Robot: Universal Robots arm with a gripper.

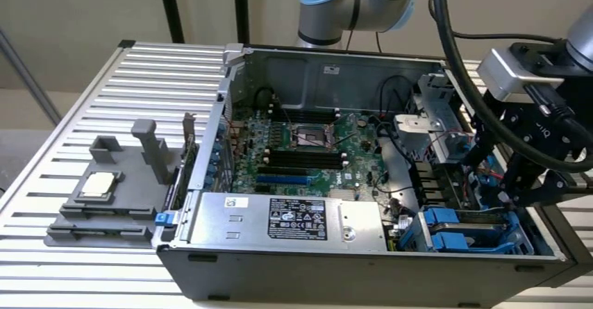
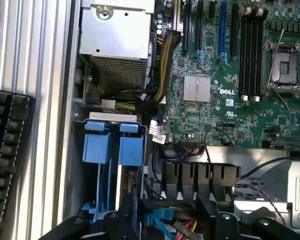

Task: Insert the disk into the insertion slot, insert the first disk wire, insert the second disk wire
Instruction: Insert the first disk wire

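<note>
The insertion slot (image 1: 505, 234) is the blue-grey drive cage in the open case's near corner, at the exterior view's right. Two bright blue carrier tabs (image 2: 112, 146) of the disk (image 1: 454, 231) show at its mouth, and the disk looks seated inside with its metal body mostly hidden. My black gripper (image 1: 526, 196) hangs just above the case behind the cage, open. In the wrist view its fingers (image 2: 124, 221) stand wide apart. Between them lie a blue disk wire (image 2: 159, 221) and a connector with red, yellow and black leads (image 2: 184, 229), neither gripped.
The silver power-supply box (image 1: 287, 219) lies beside the cage, with the motherboard (image 1: 306, 149) behind it. Black cable bundles (image 2: 162, 75) run past the cage. A grey fixture with a chip (image 1: 97, 187) stands on the slatted table (image 1: 55, 281) at the exterior view's left. A keyboard (image 2: 7, 150) lies outside the case.
</note>
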